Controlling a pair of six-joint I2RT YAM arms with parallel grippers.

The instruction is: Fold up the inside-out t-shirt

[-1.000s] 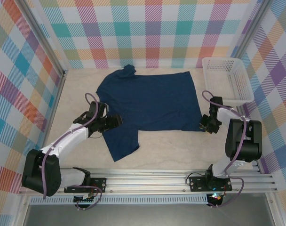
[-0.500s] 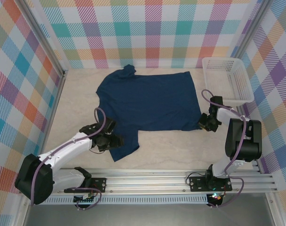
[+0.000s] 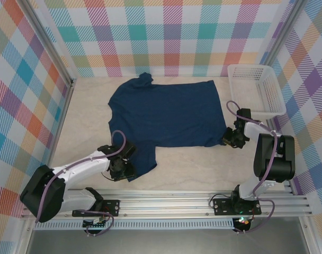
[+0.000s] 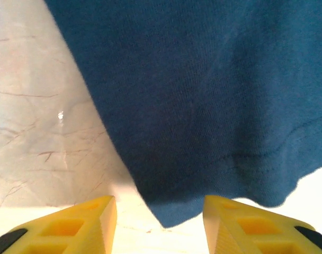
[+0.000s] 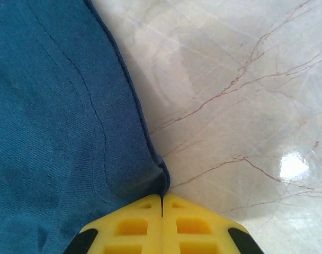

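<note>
Around the workspace, from 9 o'clock through 12 to 3 o'clock in the overhead view, stand plaid walls [image 3: 171, 37] in pastel checks, enclosing a pale marble-veined table [image 3: 193, 169]. Across the middle of that table, reaching toward 12 o'clock, the inside-out t-shirt [image 3: 166, 114] lies flat and spread out, dark navy, with one short lobe of cloth poking out at its 11 o'clock corner and a longer flap hanging down at its 7 o'clock corner. At 6 o'clock a metal rail [image 3: 171, 203] runs along the near edge and carries both arm bases. The left arm [image 3: 76, 166] stretches from 7 o'clock low across the table toward the shirt's long flap; the right arm [image 3: 272, 156] rises at 4 o'clock and bends back toward the shirt's 4 o'clock corner. A white slatted basket [image 3: 255, 66] sits at 2 o'clock against the wall, apart from the shirt.

The left gripper [image 3: 123, 168] sits at the tip of the 7 o'clock flap; its wrist view shows the yellow fingers [image 4: 81, 222] apart on the table, with the pointed hem corner of the t-shirt [image 4: 203, 106] lying in the gap between them, touching neither. The right gripper [image 3: 230, 138] is at the shirt's 4 o'clock corner; in its wrist view the yellow fingers [image 5: 134, 222] are pressed together, and the stitched edge of the t-shirt [image 5: 55, 121] runs down into their tips, where the corner is pinched
</note>
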